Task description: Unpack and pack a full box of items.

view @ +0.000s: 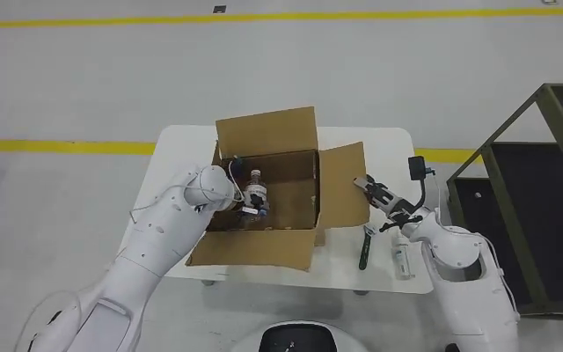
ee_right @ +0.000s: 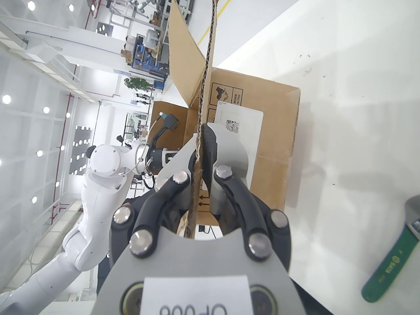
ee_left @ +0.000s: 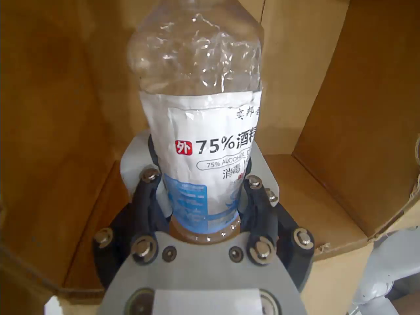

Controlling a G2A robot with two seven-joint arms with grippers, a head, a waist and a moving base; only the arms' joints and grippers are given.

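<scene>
Left gripper [ee_left: 200,178] clamped on alcohol bottle [ee_left: 197,67] inside cardboard box [view: 264,132], right gripper [ee_right: 200,152] pinching side flap [view: 343,180]: best let go of the bottle, flap held wide.

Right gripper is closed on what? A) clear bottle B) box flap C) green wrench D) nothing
B: in the right wrist view the right gripper has its fingers pinching the edge of the box flap; the green wrench lies free on the table.
</scene>
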